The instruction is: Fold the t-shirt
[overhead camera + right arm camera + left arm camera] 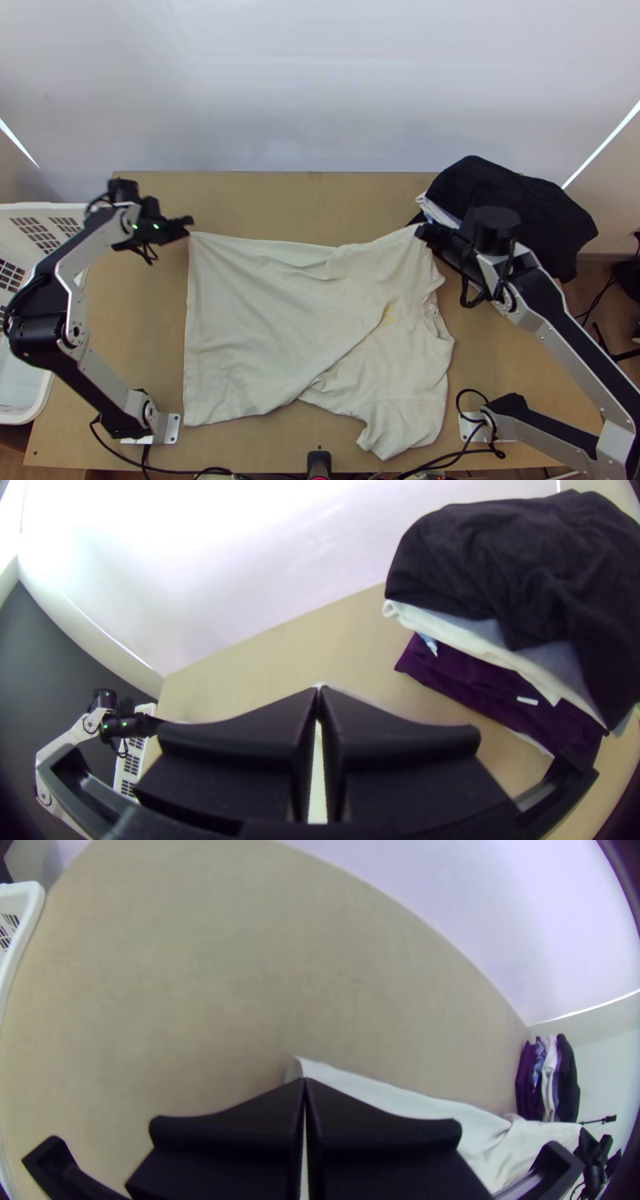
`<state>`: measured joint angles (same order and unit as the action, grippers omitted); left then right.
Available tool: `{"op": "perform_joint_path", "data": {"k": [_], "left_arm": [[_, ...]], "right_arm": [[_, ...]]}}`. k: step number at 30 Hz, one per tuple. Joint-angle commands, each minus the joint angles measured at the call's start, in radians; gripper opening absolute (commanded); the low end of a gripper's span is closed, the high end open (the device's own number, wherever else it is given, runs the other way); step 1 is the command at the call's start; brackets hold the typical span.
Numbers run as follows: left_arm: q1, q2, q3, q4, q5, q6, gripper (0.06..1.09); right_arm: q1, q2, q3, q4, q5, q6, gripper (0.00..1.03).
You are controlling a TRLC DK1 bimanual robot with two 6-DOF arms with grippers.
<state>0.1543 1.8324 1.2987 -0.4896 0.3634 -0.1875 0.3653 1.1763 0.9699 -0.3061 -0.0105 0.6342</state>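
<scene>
Where left fingers [174,228] clamp, t-shirt [264,320] edge partly hidden, basket [40,208] cropped

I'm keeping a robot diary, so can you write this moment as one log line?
t-shirt: spread, partly overlapping itself; left gripper: shut on its corner; right gripper: shut on its far edge; clothes pile: beside right gripper

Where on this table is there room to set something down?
Bare wood shows on the table between the shirt and the pale wall, also beside the shirt towards the white basket, partly under the left arm. The far right is crowded: piled clothes, with the right end effector close by.
</scene>
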Motion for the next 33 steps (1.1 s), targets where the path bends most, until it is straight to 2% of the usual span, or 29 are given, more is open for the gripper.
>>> {"op": "perform_joint_path", "data": {"k": [1,5,10,17,20,24,30,33], "left_arm": [[0.048,-0.056,0.194,-0.072,0.017,-0.073,0.1],[0.062,-0.062,0.379,-0.132,0.017,-0.158,0.09],[0.065,-0.081,0.593,-0.162,0.014,-0.26,0.09],[0.082,-0.047,0.953,-0.225,0.005,-0.369,0.09],[0.105,-0.101,0.99,-0.178,0.006,-0.423,0.09],[0.175,-0.22,0.987,-0.11,0.066,-0.538,0.09],[0.263,-0.455,0.924,-0.092,0.129,-0.61,0.09],[0.295,-0.59,0.88,-0.118,0.151,-0.627,0.09]], "right_arm": [[-0.037,0.022,0.093,0.002,0.003,-0.024,0.03],[-0.06,0.069,0.17,0.016,0.02,-0.033,0.03],[-0.069,0.181,0.316,0.068,0.101,-0.09,0.03],[-0.092,0.381,0.757,0.082,0.133,-0.123,0.03],[-0.092,0.404,0.937,0.065,0.132,-0.123,0.03],[-0.078,0.342,1.127,0.002,0.13,-0.123,0.03],[-0.049,0.062,1.122,-0.051,0.08,-0.122,0.03],[-0.049,-0.075,1.11,-0.133,0.052,-0.12,0.03]]}}
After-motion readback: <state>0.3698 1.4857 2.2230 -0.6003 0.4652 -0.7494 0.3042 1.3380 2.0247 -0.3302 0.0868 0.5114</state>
